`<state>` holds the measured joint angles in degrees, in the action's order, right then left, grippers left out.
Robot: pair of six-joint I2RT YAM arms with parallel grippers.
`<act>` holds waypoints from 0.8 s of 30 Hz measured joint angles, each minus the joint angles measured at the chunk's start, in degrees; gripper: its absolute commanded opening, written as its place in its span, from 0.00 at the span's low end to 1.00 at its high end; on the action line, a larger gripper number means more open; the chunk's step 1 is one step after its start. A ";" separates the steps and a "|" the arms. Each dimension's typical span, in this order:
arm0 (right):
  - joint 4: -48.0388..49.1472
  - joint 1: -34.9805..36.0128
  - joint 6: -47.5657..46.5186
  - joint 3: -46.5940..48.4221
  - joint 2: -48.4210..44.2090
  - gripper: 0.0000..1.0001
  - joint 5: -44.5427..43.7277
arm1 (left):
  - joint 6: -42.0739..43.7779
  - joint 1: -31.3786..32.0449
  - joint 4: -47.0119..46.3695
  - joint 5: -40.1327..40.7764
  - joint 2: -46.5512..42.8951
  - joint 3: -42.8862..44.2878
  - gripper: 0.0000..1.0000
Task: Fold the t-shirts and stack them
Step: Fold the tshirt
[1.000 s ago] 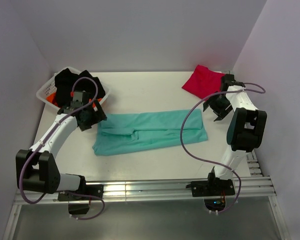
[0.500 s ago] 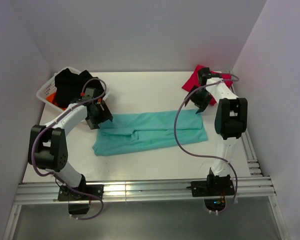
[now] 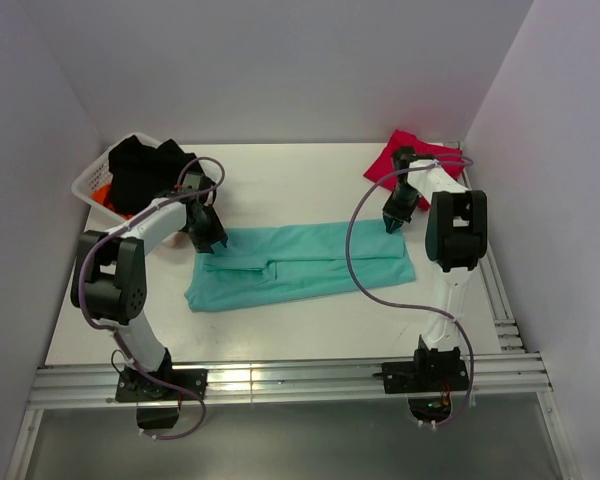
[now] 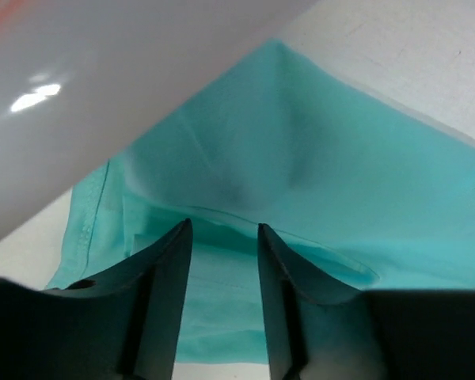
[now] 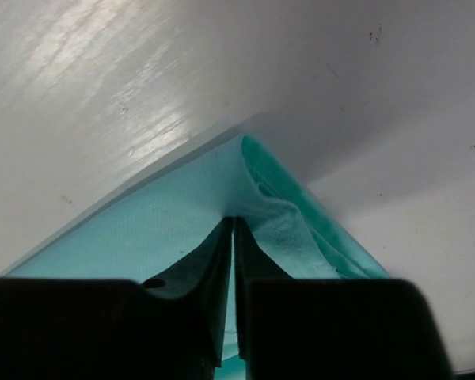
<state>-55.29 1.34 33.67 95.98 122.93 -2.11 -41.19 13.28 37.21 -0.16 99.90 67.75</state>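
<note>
Teal t-shirt (image 3: 300,265) lies flat in the middle of the surface (image 3: 280,185), long axis left-right. Left tool (image 3: 208,238) at its far-left corner, fingers apart (nothing pinched yet). Right tool (image 3: 392,222) at the far-right corner, clamped on fabric. Red t-shirt (image 3: 405,160) lies just beyond it.
</note>
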 measured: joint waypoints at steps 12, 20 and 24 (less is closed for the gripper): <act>0.98 0.00 -1.42 -2.82 -0.33 0.00 -1.70 | 1.46 0.52 -1.01 1.20 8.15 5.07 0.00; 0.66 0.00 -2.10 -14.08 -8.11 0.00 -1.42 | 3.61 0.85 1.44 4.09 19.08 20.04 0.00; 0.46 0.55 -2.25 -21.77 -14.23 0.00 0.04 | 4.20 1.01 5.25 3.74 27.34 33.35 0.00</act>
<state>-54.83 1.89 31.42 74.22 108.71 -2.07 -36.99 14.28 42.46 3.57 127.24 101.10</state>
